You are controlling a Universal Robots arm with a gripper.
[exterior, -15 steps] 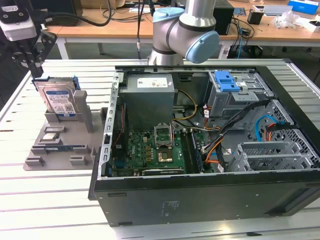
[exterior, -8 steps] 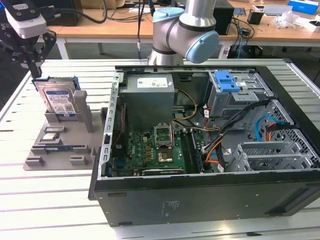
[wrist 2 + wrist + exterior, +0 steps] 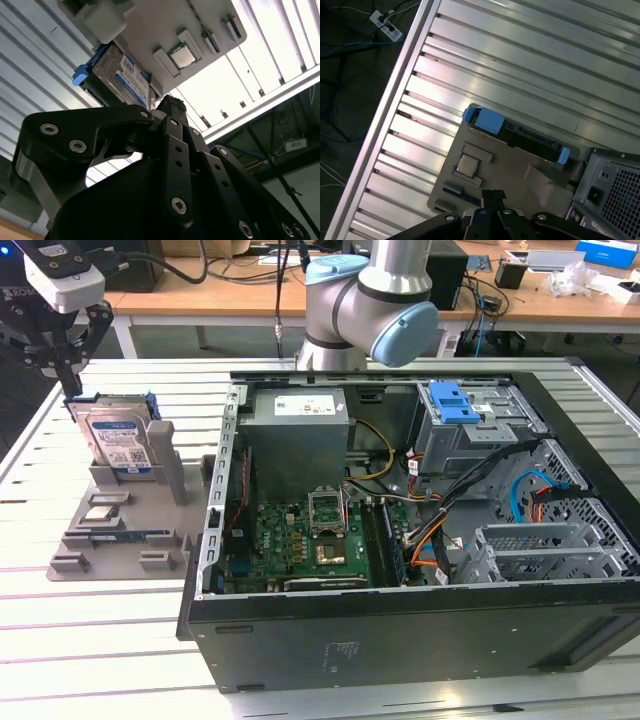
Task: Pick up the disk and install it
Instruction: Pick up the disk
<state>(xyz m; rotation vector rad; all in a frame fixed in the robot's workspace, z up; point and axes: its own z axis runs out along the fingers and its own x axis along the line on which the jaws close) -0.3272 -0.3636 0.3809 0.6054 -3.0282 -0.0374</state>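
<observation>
The disk [image 3: 118, 445] stands upright on its edge in a grey holder [image 3: 140, 540] at the exterior view's left, silver with a blue-and-white label and a blue carrier frame. My gripper [image 3: 70, 382] hangs just above and behind the disk's upper left corner, fingers drawn together to a point with nothing between them. In the second wrist view the shut fingertips [image 3: 170, 106] sit close to the disk [image 3: 122, 77]. In the first wrist view the disk's top edge [image 3: 520, 134] with blue end tabs lies beyond the gripper [image 3: 493, 194].
An open computer case [image 3: 400, 640] lies to the holder's right, with a motherboard, cables and a drive cage with a blue bracket [image 3: 455, 400]. A small square chip [image 3: 100, 512] rests on the holder. The arm's base [image 3: 370, 310] stands behind the case. Slatted metal table around.
</observation>
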